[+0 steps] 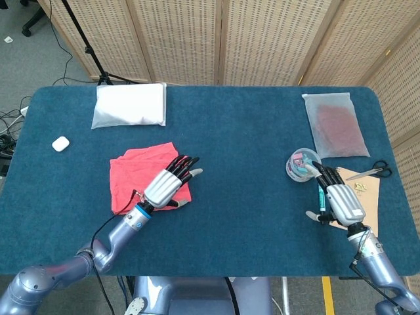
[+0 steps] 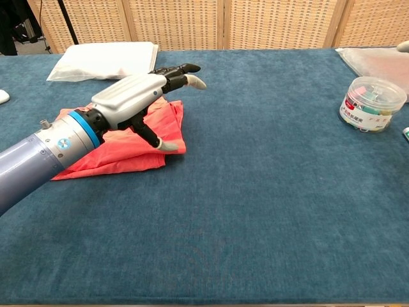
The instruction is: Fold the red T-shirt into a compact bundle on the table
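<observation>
The red T-shirt (image 1: pixel 134 176) lies folded in a flat bundle on the left half of the table, also seen in the chest view (image 2: pixel 108 150). My left hand (image 1: pixel 169 185) hovers over the bundle's right edge with its fingers stretched out and apart, holding nothing; the chest view shows this hand (image 2: pixel 139 97) just above the cloth with the thumb pointing down at the shirt's edge. My right hand (image 1: pixel 338 199) hovers over the table at the right, fingers extended, beside a small plastic tub (image 1: pixel 303 164). It holds nothing.
A white packet (image 1: pixel 129 105) lies at the back left and a small white case (image 1: pixel 60 144) near the left edge. A clear bag with red cloth (image 1: pixel 335 124) sits back right. Scissors (image 1: pixel 371 172) and a brown sheet (image 1: pixel 364 197) lie by the right hand.
</observation>
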Robot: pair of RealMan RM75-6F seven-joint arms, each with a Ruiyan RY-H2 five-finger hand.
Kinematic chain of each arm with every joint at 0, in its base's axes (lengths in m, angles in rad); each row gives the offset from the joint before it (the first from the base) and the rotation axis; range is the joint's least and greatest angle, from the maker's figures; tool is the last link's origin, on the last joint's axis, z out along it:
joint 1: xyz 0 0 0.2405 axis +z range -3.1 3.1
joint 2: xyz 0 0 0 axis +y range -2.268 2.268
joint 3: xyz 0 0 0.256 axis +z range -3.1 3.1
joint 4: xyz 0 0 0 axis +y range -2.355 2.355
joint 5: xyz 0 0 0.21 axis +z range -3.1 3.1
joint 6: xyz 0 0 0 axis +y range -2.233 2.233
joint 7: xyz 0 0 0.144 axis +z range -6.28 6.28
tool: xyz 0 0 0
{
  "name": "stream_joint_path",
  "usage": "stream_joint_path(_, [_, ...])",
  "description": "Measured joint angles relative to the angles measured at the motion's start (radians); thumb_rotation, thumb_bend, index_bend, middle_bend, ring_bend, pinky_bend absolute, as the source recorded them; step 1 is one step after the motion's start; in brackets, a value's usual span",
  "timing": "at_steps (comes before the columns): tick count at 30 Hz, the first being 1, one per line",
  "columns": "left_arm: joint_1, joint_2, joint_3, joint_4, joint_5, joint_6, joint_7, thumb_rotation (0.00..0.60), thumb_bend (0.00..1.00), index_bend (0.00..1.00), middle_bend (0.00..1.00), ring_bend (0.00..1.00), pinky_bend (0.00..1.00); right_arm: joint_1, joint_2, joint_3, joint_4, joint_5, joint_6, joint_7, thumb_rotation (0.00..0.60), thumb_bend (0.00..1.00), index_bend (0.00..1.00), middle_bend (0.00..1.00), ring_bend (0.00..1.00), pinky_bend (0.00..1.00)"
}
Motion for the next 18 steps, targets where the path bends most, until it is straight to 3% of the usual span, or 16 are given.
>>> stream_joint_path(12, [0.054, 0.138, -0.029, -0.165, -0.08, -0.033, -0.011, 0.6, 0.07, 0.0, 0.0, 0.0, 0.0, -0.001, 0.005, -0.001, -0.002, -0.003, 0.001, 0.007, 0.6, 0.0, 0.0, 0.0, 0.0, 0.0])
stream_joint_path(18, [0.075, 0.228, -0.036, -0.261, -0.136, -0.106, 0.018, 0.6, 0.07, 0.0, 0.0, 0.0, 0.0, 0.002, 0.001, -0.003, -0.002, -0.005, -0.005, -0.002, 0.6, 0.0, 0.0, 0.0, 0.0, 0.0])
